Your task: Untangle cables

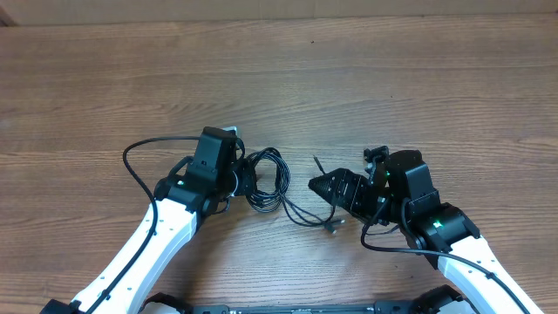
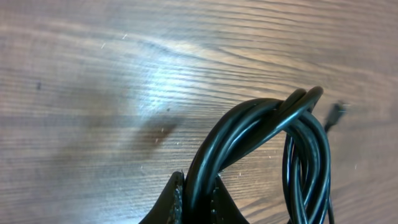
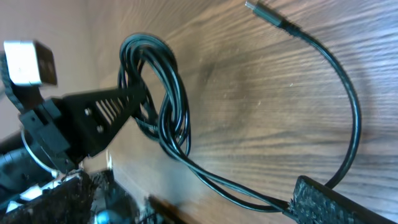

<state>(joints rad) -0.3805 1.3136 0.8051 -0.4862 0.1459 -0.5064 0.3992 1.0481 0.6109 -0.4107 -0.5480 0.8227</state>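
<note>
The cables (image 1: 266, 179) are thin black cords bunched into a small coil at mid-table. Loose strands trail right to a plug tip (image 1: 331, 228). My left gripper (image 1: 240, 174) is shut on the coil's left side. In the left wrist view its fingers (image 2: 177, 202) pinch the cable bundle (image 2: 249, 134), which loops up and to the right. My right gripper (image 1: 318, 185) is open just right of the coil and holds nothing. In the right wrist view the coil (image 3: 155, 93) hangs from the left gripper (image 3: 99, 118). Two strands reach the edge of one right pad (image 3: 329, 202). A plug tip (image 3: 255, 9) lies far off.
The wooden table (image 1: 279, 78) stretches bare behind both arms. A thicker black cord (image 1: 139, 157) wired to the left arm arcs out at its left side. Another such cord (image 1: 384, 247) loops under the right arm.
</note>
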